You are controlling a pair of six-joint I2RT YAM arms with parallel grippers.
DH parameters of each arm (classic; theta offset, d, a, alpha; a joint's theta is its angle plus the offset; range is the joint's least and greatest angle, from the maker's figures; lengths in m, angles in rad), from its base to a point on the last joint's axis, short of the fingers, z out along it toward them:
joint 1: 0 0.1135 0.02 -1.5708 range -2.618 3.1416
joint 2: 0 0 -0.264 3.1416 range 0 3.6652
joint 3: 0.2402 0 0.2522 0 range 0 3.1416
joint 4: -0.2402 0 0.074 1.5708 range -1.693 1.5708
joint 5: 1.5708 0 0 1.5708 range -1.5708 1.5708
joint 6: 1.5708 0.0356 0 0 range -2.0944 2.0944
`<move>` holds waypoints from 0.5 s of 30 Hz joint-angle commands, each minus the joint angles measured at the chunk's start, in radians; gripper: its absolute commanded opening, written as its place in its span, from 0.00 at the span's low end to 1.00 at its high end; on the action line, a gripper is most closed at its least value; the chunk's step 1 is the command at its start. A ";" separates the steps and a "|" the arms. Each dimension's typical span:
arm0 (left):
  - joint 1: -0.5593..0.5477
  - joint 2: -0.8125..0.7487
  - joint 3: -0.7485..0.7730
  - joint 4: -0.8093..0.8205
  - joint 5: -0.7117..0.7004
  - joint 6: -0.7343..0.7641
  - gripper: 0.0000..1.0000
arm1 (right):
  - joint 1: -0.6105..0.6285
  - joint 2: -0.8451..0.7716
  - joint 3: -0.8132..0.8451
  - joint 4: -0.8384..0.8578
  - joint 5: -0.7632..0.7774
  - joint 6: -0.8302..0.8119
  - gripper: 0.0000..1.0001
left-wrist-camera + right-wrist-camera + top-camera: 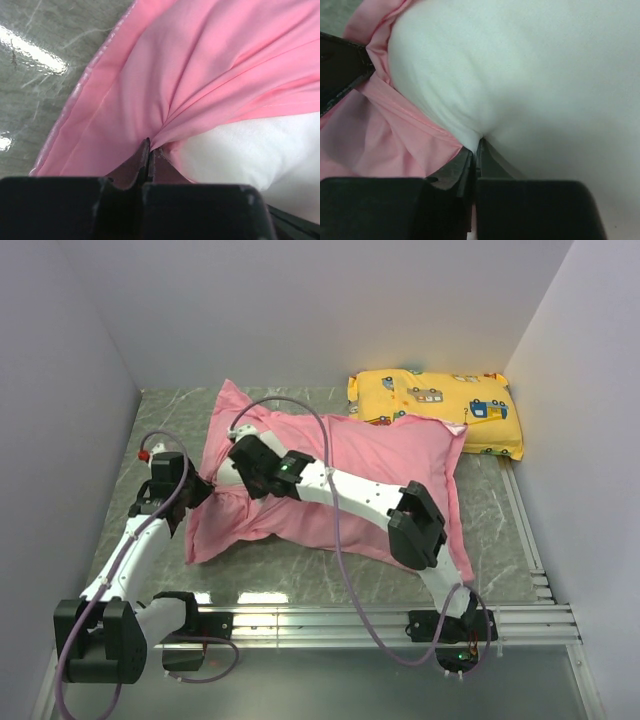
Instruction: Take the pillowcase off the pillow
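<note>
The left jaws are pressed together on a gathered pinch of the pillowcase (165, 75), with pink folds fanning away from their tips. The pinch sits at the cover's open mouth, where the pillow (240, 150) bulges out white just beside it. The right jaws are shut too, nipping a small tuck of the pillow's own white skin, and the pink hem is bunched close on one side. So each arm has its own thing — one the cover, one the filling.

The step in hand looks like the drawing apart. It would go best with the left pinch held steady as an anchor while the right draws the pillow out through the mouth, slowly and in line with the opening. The right tuck looks shallow and may slip. The satin may also slide out of the left pinch if it is jerked.

From above, most of the pillow appears to be inside the cover, which lies across the middle of the bench (300, 575). Its mouth is at the left end, near the left arm (140, 540).

The right arm (350, 495) reaches across the pink cloth, and its purple cable (325, 440) loops over it, so either could drag or pin the fabric. The left wall (60, 410) stands near the mouth, leaving little room to pull that way. At the far right a yellow pillow (440, 405) printed with vehicles touches the cover's corner and may get nudged.
</note>
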 commanded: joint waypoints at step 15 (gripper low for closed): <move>0.086 0.016 -0.007 -0.008 0.014 0.029 0.01 | -0.208 -0.295 -0.373 0.240 -0.289 0.096 0.58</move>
